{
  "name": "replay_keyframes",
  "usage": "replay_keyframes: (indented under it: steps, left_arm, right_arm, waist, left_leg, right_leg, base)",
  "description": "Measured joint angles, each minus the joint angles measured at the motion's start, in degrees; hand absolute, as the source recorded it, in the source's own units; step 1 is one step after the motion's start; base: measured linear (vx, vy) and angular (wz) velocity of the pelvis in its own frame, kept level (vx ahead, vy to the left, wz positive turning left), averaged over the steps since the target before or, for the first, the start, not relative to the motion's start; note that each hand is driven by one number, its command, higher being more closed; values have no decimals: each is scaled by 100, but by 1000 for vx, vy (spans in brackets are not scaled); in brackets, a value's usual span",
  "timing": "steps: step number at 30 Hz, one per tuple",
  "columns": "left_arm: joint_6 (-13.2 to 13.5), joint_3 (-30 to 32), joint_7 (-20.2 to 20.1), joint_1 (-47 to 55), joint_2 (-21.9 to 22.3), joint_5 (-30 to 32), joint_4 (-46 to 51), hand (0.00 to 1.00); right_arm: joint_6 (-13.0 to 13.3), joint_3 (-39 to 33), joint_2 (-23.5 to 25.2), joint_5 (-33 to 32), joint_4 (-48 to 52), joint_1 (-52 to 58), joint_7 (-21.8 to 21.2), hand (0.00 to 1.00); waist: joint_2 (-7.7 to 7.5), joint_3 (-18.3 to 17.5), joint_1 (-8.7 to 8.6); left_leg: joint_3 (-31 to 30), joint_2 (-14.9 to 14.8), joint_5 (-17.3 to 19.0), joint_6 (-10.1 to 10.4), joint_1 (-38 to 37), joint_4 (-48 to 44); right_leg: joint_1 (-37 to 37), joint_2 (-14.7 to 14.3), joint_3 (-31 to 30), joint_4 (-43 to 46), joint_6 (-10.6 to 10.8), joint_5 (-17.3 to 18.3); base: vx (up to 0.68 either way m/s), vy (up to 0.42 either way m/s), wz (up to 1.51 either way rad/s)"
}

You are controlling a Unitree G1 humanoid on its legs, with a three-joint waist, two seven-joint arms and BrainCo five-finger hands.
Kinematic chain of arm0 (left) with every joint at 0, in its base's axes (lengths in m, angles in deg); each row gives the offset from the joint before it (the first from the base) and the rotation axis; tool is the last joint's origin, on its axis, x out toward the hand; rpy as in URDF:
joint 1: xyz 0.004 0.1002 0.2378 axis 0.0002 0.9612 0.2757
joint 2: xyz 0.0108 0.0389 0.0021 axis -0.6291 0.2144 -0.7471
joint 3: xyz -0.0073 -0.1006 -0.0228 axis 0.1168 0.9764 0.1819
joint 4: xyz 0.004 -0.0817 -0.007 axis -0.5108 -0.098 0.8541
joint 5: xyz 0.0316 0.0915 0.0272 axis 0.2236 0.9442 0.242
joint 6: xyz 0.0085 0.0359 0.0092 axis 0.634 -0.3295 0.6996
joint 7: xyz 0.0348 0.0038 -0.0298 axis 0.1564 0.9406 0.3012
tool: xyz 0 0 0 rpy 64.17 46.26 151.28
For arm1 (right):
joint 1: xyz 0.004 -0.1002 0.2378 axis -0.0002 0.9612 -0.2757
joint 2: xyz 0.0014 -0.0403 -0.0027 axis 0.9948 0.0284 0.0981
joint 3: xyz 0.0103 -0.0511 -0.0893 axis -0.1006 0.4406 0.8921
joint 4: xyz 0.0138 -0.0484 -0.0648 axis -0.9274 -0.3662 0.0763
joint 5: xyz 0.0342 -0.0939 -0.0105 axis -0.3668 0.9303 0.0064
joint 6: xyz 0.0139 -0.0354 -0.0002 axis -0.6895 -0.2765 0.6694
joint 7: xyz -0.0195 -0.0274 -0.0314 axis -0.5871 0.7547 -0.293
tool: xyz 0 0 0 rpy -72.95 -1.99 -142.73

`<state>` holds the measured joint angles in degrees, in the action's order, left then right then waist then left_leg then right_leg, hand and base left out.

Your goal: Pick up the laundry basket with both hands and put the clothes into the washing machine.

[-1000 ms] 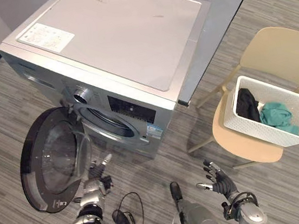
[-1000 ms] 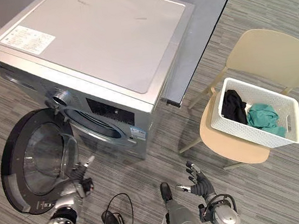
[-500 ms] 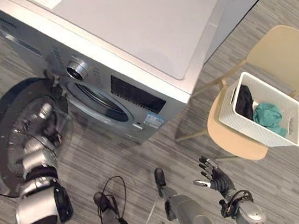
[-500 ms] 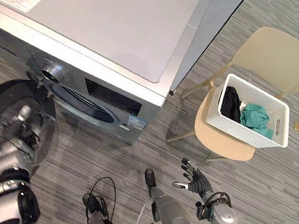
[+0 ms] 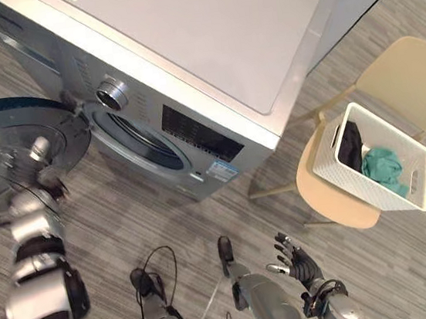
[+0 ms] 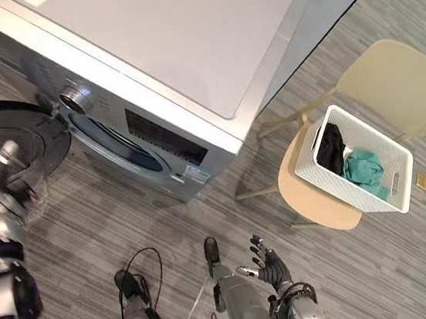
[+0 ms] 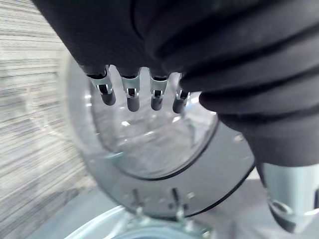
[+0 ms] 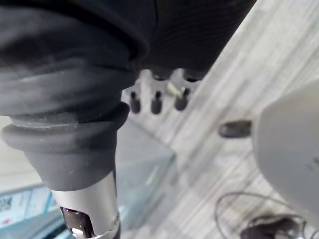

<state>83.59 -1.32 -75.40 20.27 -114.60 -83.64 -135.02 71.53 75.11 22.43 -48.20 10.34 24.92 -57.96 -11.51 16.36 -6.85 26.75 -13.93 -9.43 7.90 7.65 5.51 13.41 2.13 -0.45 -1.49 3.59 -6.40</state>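
- Nearest, low over the grey floor (image 5: 414, 275), the right hand (image 5: 296, 256) hangs with its fingers spread and nothing in it.
- Over on the robot's left, the left hand (image 5: 41, 161) is up against the washing machine door (image 5: 1, 115). From the wrist its fingers (image 7: 130, 98) look stretched out toward the glass rather than curled round anything, though I can't tell for sure that they touch it.
- The door stands swung wide and the drum opening (image 5: 145, 141) of the washing machine (image 5: 206, 43) is clear, so I'd say the step in hand is readying the machine, not yet the pick-up.
- Farther off to the right, well apart from both hands, the white laundry basket (image 5: 361, 190) sits on the seat of a pale chair (image 5: 409, 81), with a black garment (image 5: 349, 147) and a teal garment (image 5: 383, 168) inside.
- Next, I'd expect it must leave the door, turn toward the chair and bring a hand to each side of the basket.
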Motion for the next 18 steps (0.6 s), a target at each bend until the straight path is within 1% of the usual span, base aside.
replay_keyframes:
  steps: [1, 2, 3, 4, 5, 6, 7, 8, 9, 10, 11, 12, 14, 15, 16, 18]
  left_arm:
    - [3, -1, -6, 195, 165, 66, 28, 0]
    - [2, -2, -12, 583, 530, 129, 46, 0]
    - [1, -7, -37, 932, 898, 158, 49, 0]
    - [-4, -16, -66, 1091, 1075, 170, 50, 0]
    - [-2, -39, -152, 1402, 1421, 208, 49, 0]
    - [3, -39, -231, 1708, 1702, 212, 28, 0]
    - [9, -37, -270, 1904, 1876, 205, -38, 0]
    - [12, -27, -301, 2099, 2022, 187, -115, 0]
    - [12, -25, -395, 2265, 2140, 185, -250, 0]
    - [12, -26, -417, 2340, 2178, 185, -263, 0]
    - [16, -25, -459, 2425, 2210, 188, -271, 0]
    - [39, -23, -488, 2464, 2204, 191, -271, 0]
    - [52, 2, -489, 2469, 2199, 191, -280, 0]
    - [52, 2, -496, 2450, 2202, 191, -301, 0]
    - [51, 5, -502, 2444, 2202, 191, -390, 0]
    - [43, 19, -500, 2458, 2205, 190, -465, 0]
  right_arm:
    - [-1, -50, 10, 33, -132, -45, 2, 0]
    - [-12, -222, 43, 185, -408, -165, 24, 0]
    - [-18, -397, 67, 286, -625, -256, 51, 0]
    - [-20, -489, 75, 360, -717, -289, 78, 0]
    - [-31, -651, 66, 458, -902, -360, 163, 0]
    - [-51, -788, 44, 529, -1090, -448, 226, 0]
    - [-71, -867, 26, 615, -1251, -501, 284, 0]
    - [-97, -931, -4, 670, -1427, -538, 313, 0]
    - [-153, -976, -53, 696, -1607, -547, 374, 0]
    - [-180, -979, -75, 742, -1686, -552, 402, 0]
    - [-201, -979, -114, 856, -1820, -559, 415, 0]
    - [-211, -989, -119, 894, -1862, -581, 424, 0]
    - [-213, -989, -117, 909, -1876, -608, 437, 0]
    - [-215, -992, -117, 916, -1932, -630, 439, 0]
    - [-235, -992, -114, 933, -2068, -627, 439, 0]
    - [-272, -1014, -106, 969, -2138, -628, 437, 0]
  waist:
    - [41, 17, 2]
    - [67, 6, 8]
    - [130, 6, 56]
    - [171, -3, 103]
    - [287, -54, 158]
    - [387, -134, 155]
    - [529, -179, 153]
    - [697, -274, 154]
    - [902, -392, 196]
    - [978, -446, 242]
    - [1104, -522, 313]
    - [1163, -564, 317]
    - [1187, -645, 313]
    - [1170, -694, 297]
    - [1119, -788, 279]
    - [1064, -857, 278]
  left_leg:
    - [-4, 3, 1, 0, -31, 1]
    - [-23, 17, 2, -2, -83, 4]
    - [-38, 34, 6, -7, -129, 6]
    - [-40, 46, 10, -13, -145, 7]
    - [-79, 76, 10, -15, -137, 9]
    - [-165, 109, 10, -16, -151, 11]
    - [-231, 134, 11, -18, -165, 18]
    - [-285, 160, 16, -27, -169, 40]
    - [-345, 185, 22, -36, -187, 41]
    - [-357, 195, 26, -42, -207, 42]
    - [-384, 201, 29, -43, -268, 43]
    - [-421, 200, 30, -43, -306, 43]
    - [-439, 197, 32, -45, -333, 43]
    - [-432, 199, 65, -67, -331, 44]
    - [-392, 205, 97, -82, -333, 44]
    - [-299, 211, 116, -104, -360, 44]
  right_leg:
    - [-2, 5, 29, 78, 1, 51]
    - [-3, 20, 45, 226, 13, 156]
    - [-4, 39, 56, 339, 21, 218]
    - [-7, 51, 61, 364, 21, 239]
    - [-23, 86, 100, 379, 42, 256]
    - [-86, 131, 186, 394, 76, 289]
    - [-140, 166, 238, 402, 82, 320]
    - [-172, 198, 298, 419, 90, 350]
    - [-238, 229, 361, 424, 108, 384]
    - [-264, 240, 371, 429, 124, 406]
    - [-347, 249, 401, 428, 135, 424]
    - [-407, 252, 450, 425, 127, 442]
    - [-439, 254, 477, 422, 125, 480]
    - [-436, 254, 469, 411, 126, 478]
    - [-426, 254, 425, 377, 124, 465]
    - [-414, 250, 333, 327, 129, 430]
  base:
    - [-7, 17, 11]
    - [-8, 24, 12]
    - [-7, 26, 11]
    - [-3, 27, 12]
    - [4, 26, 23]
    - [15, 35, 35]
    - [23, 40, 38]
    - [35, 43, 37]
    - [31, 35, 27]
    - [34, 29, 22]
    - [20, 21, 15]
    - [1, 21, 15]
    - [-4, 6, 5]
    - [-26, 17, -7]
    - [-28, 21, -13]
    - [1, 17, -22]
